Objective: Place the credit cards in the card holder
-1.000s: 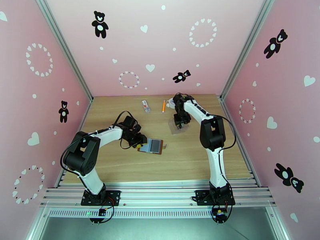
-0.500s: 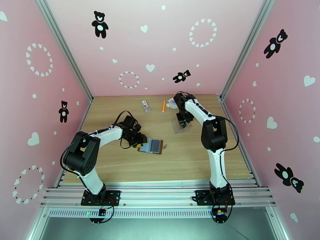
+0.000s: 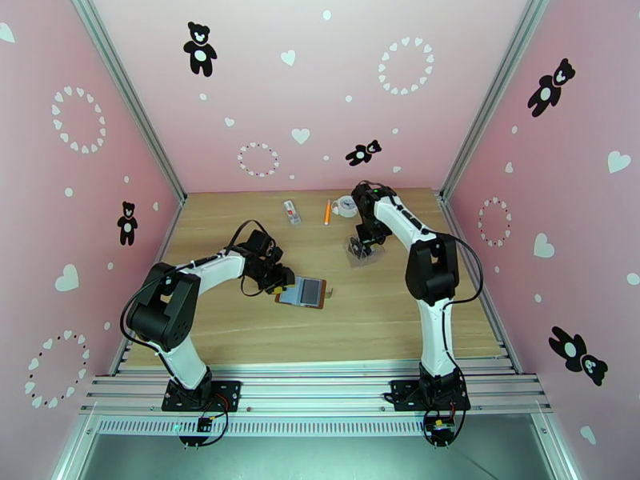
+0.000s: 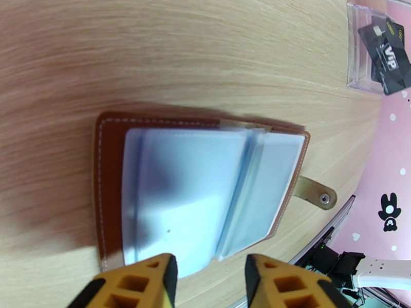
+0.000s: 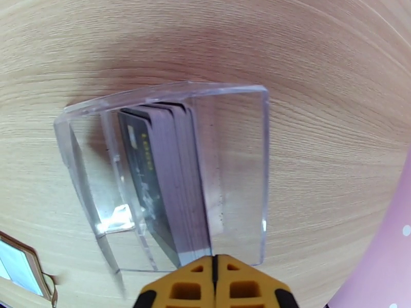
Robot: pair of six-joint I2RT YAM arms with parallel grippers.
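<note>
The card holder (image 3: 308,292) lies open on the table, brown leather with grey-blue pockets (image 4: 205,191) and a snap tab (image 4: 318,193). My left gripper (image 3: 280,280) sits at its left edge, its yellow fingers (image 4: 154,281) apart, with the near edge of a pocket page between them. The credit cards (image 5: 169,186) stand on edge as a grey and dark stack inside a clear plastic box (image 5: 241,165). My right gripper (image 3: 364,240) reaches into that box, its fingertips (image 5: 241,286) pressed together on the near edge of the outermost card.
At the back of the table lie a white-and-red packet (image 3: 293,211), an orange pen (image 3: 327,212) and a tape roll (image 3: 346,206). The clear box (image 4: 377,52) with a black card also shows in the left wrist view. Pink walls enclose the table on three sides.
My right gripper has closed its fingers over the cards and shifted slightly back and right, with the clear box nudged along. The left arm and the card holder have not moved.
</note>
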